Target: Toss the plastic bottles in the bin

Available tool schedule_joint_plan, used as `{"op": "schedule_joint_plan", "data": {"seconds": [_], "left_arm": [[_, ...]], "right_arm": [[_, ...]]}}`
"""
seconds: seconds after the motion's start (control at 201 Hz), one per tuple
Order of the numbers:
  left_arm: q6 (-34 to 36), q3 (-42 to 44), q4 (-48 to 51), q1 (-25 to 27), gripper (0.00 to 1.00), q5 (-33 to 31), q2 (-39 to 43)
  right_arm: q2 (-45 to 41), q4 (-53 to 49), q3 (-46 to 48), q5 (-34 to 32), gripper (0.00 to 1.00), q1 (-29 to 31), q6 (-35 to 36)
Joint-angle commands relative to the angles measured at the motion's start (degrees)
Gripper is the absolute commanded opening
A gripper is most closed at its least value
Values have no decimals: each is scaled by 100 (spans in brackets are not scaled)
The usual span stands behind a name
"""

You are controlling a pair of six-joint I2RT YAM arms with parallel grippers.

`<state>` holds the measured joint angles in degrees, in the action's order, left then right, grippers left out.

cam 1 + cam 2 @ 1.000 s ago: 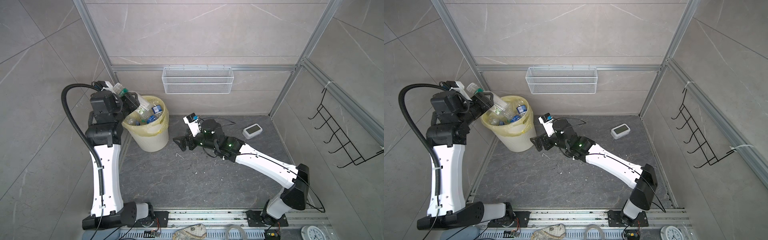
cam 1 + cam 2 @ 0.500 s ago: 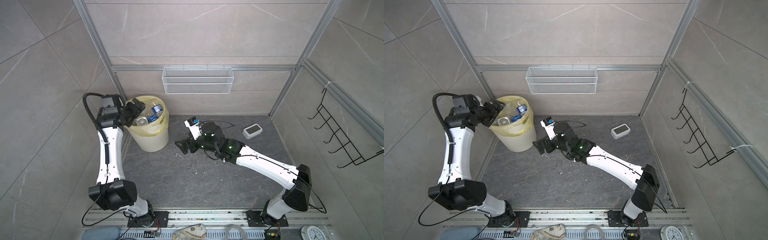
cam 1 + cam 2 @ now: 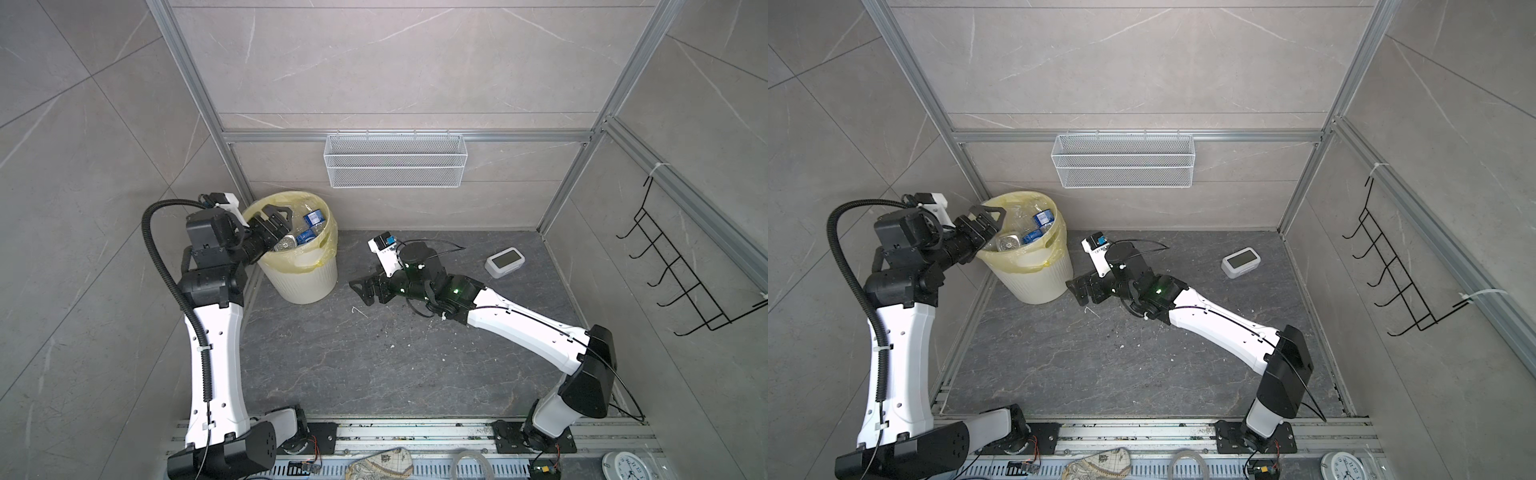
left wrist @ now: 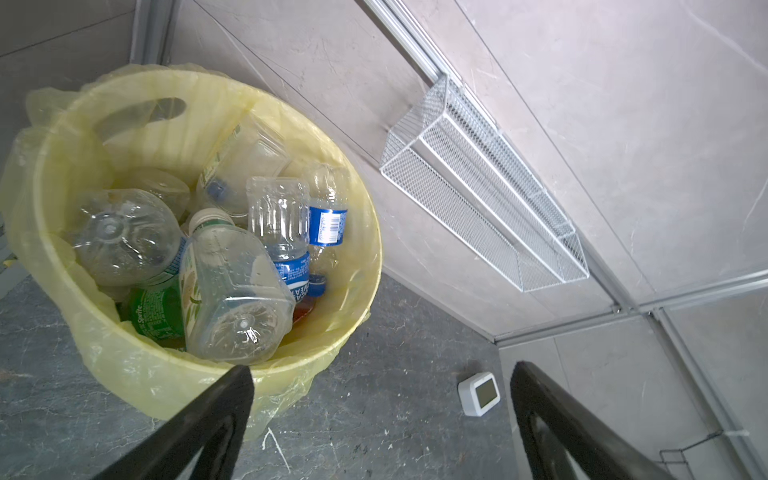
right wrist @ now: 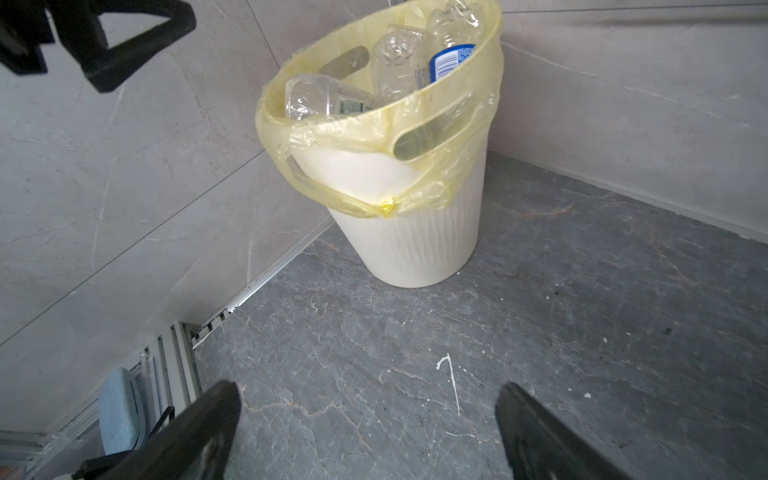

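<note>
The bin [image 3: 307, 282] [image 3: 1038, 284], cream-white and ribbed with a yellow bag liner, stands at the back left against the wall. Several plastic bottles [image 4: 232, 291] [image 3: 309, 224] [image 5: 395, 79] lie piled inside, mostly clear with blue labels, one green. My left gripper [image 3: 284, 226] [image 3: 991, 226] [image 4: 380, 374] hangs open over the bin's left rim [image 4: 365, 232] with nothing between its fingers. My right gripper [image 3: 361, 291] [image 3: 1077, 291] [image 5: 365, 395] is open and empty, low over the floor just right of the bin [image 5: 415, 237]. No bottle shows on the floor.
A white digital clock [image 3: 504, 262] [image 4: 478, 392] sits on the floor at the back right. A white wire basket [image 3: 395, 166] hangs on the back wall. A black hook rack [image 3: 681, 266] is on the right wall. Small white specks dot the dark floor.
The left gripper held a clear bottle above the bin, then opened; the bottle now lies in the bin. The left arm has shifted its posture. The right arm barely moved.
</note>
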<state>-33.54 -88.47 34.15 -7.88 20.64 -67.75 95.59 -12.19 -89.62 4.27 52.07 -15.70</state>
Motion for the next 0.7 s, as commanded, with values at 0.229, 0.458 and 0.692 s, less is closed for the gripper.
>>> {"op": "schedule_joint_plan", "data": {"seconds": [0.229, 0.458, 0.692], "left_arm": [[2452, 1265, -1575, 2532, 100, -1366, 680], [3568, 2236, -2297, 4086, 100, -2699, -249], [3638, 2553, -2556, 4161, 100, -3394, -1498]], "right_arm": [[-254, -647, 4, -830, 99, -1288, -704], [-760, -537, 1038, -1992, 99, -2225, -794], [-759, -777, 1779, -2717, 99, -3161, -1146]]}}
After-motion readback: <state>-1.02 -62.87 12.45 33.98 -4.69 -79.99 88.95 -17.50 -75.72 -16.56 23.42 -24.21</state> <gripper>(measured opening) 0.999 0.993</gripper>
